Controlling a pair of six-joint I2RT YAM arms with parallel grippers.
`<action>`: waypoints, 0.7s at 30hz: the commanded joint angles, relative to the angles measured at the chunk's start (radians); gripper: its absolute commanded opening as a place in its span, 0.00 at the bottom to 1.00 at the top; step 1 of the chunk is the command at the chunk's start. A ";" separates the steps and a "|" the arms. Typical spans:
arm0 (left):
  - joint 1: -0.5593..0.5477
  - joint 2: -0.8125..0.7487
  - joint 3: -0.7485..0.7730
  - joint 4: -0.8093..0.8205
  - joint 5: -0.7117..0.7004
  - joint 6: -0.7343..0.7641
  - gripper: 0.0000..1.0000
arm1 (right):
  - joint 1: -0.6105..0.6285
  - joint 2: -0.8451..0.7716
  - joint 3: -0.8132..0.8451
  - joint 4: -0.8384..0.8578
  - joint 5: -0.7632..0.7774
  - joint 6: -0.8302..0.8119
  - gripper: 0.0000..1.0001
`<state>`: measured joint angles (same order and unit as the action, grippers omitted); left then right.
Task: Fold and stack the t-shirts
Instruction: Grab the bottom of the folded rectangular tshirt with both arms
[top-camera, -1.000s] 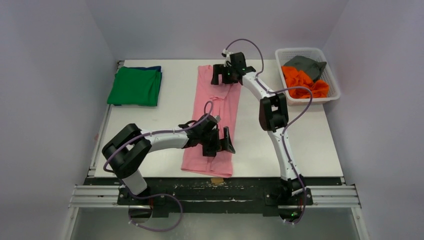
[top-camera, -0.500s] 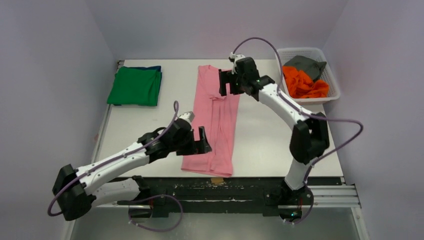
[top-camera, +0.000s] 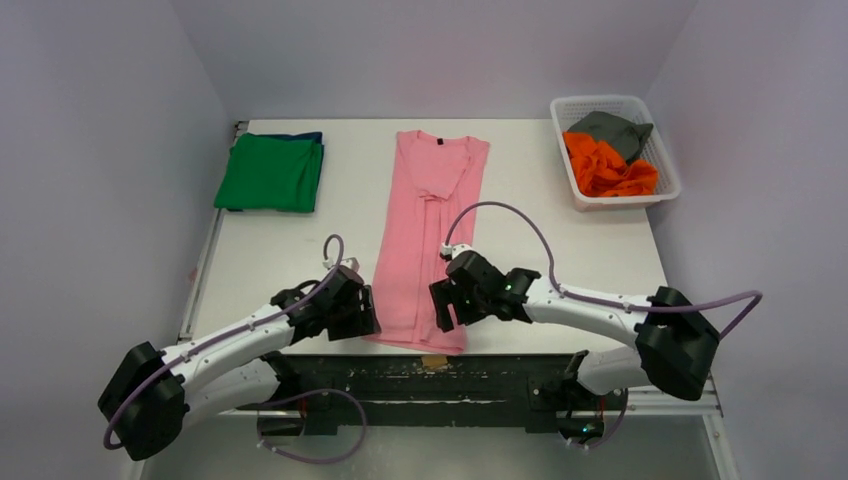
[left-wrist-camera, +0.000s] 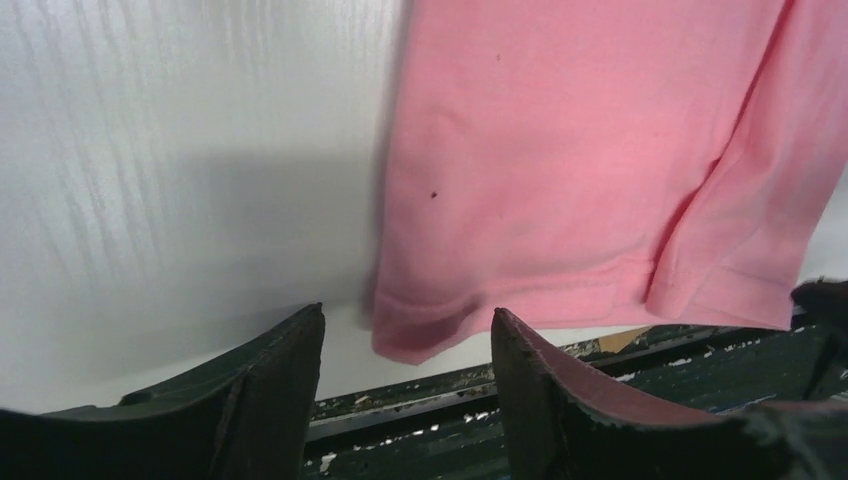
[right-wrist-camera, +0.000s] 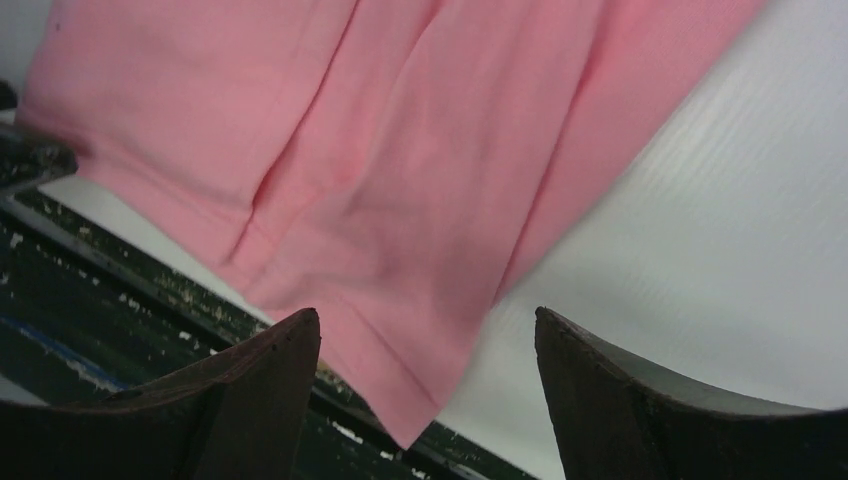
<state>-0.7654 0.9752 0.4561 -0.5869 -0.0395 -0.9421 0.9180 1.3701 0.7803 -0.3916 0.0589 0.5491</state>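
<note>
The light pink t-shirt lies flat on the white table, folded lengthwise into a long strip, collar at the far end and hem at the near edge. My left gripper is open and empty over the hem's near left corner. My right gripper is open and empty over the hem's near right corner. A folded green t-shirt lies at the far left on a dark blue one. The orange and grey t-shirts lie crumpled in the basket.
The white mesh basket stands at the far right corner. The dark rail with the arm bases runs along the table's near edge, just below the pink hem. Grey walls close in left, right and behind.
My right gripper has come from the pink shirt's collar end down to its near right corner. My left gripper has drawn back and left to the near left corner. The shirt has not moved.
</note>
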 joint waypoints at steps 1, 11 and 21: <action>0.016 0.068 -0.030 0.141 0.058 -0.001 0.55 | 0.078 -0.081 -0.058 -0.019 0.022 0.103 0.75; 0.022 0.153 -0.044 0.171 0.097 -0.033 0.00 | 0.168 -0.050 -0.153 0.059 -0.078 0.166 0.62; -0.037 -0.005 -0.105 0.117 0.105 -0.119 0.00 | 0.184 -0.100 -0.205 0.110 -0.108 0.185 0.00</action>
<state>-0.7635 1.0161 0.3851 -0.3832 0.0612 -1.0126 1.0870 1.3365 0.6189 -0.3161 -0.0158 0.7052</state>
